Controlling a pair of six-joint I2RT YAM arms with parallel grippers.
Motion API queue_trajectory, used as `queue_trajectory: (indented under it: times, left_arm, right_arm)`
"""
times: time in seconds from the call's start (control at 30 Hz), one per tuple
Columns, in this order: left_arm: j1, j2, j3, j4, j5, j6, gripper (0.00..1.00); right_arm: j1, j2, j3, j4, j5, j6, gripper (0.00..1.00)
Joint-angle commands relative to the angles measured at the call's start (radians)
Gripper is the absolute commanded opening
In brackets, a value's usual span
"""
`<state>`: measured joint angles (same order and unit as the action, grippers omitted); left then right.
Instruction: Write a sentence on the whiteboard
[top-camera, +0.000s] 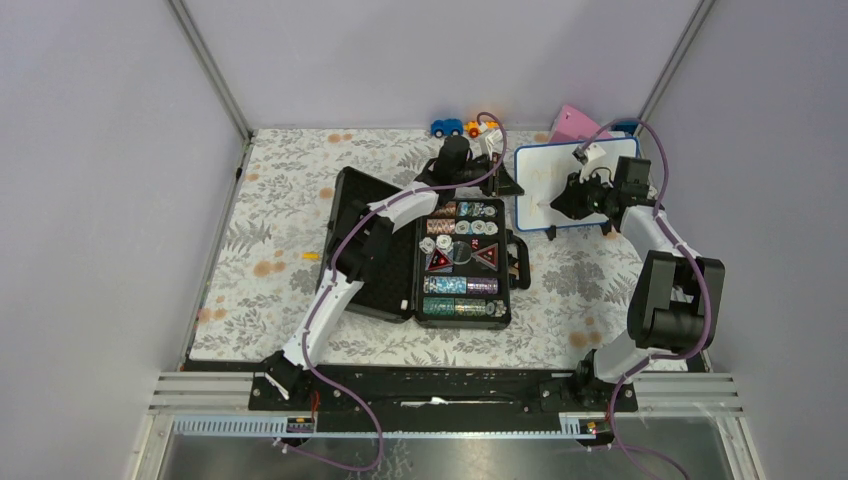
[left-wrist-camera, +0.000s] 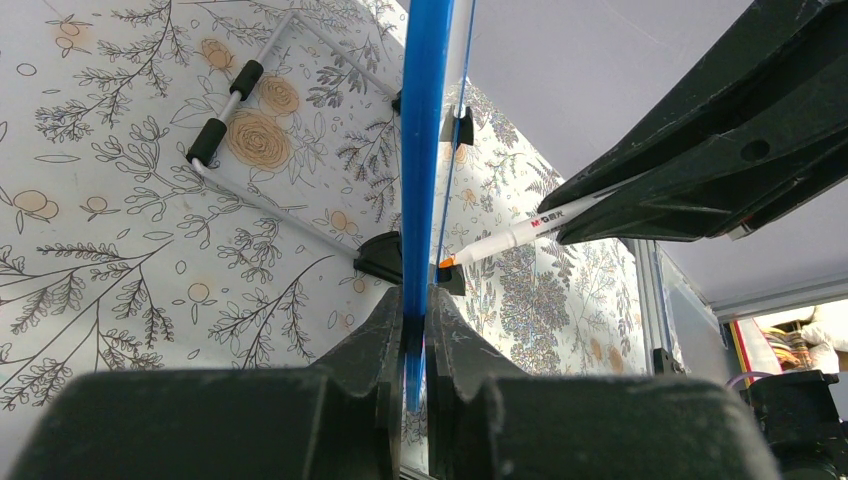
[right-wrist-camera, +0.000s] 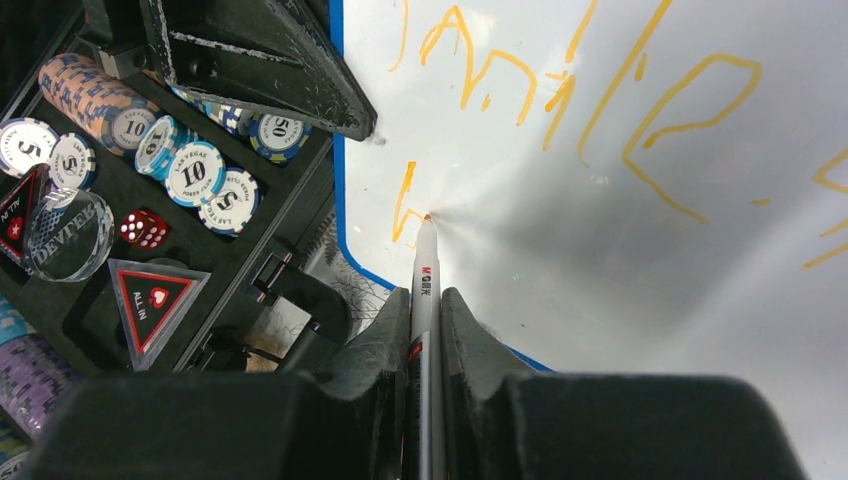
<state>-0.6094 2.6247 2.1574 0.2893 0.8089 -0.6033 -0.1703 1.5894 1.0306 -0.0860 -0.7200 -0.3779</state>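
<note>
The whiteboard (top-camera: 560, 190) with a thin blue frame stands propped at the back right. My left gripper (top-camera: 505, 180) is shut on its left edge; the left wrist view shows the blue frame (left-wrist-camera: 422, 150) edge-on between my jaws (left-wrist-camera: 415, 318). My right gripper (top-camera: 560, 203) is shut on a white marker (right-wrist-camera: 424, 290) with an orange tip. The tip touches the board (right-wrist-camera: 600, 260) low on its left side, just right of a short orange stroke. The sentence (right-wrist-camera: 600, 90), orange handwritten lines, runs across the board's upper part. The marker also shows in the left wrist view (left-wrist-camera: 510, 236).
An open black case (top-camera: 430, 250) with poker chips (right-wrist-camera: 195, 175), a red die and a dealer button lies left of the board. A pink wedge (top-camera: 570, 122) and small toy cars (top-camera: 460, 127) sit at the back edge. The board's wire stand (left-wrist-camera: 240, 110) rests on the floral cloth.
</note>
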Motion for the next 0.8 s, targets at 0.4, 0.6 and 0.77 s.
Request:
queue_trajectory:
  times: [0.4,0.6,0.77]
  left_arm:
    - [0.019,-0.051,-0.001,0.009,-0.005,-0.005,0.00]
    - [0.019,-0.054,-0.003,0.007,-0.005,-0.003,0.00]
    - [0.019,-0.055,-0.003,0.007,-0.005,-0.002,0.00]
  right_arm:
    - [0.002,0.020,0.060,0.025,0.053,-0.025,0.00]
    - [0.002,0.005,0.034,0.020,0.066,-0.045,0.00]
    - [0.002,-0.004,0.013,0.016,0.064,-0.053,0.00]
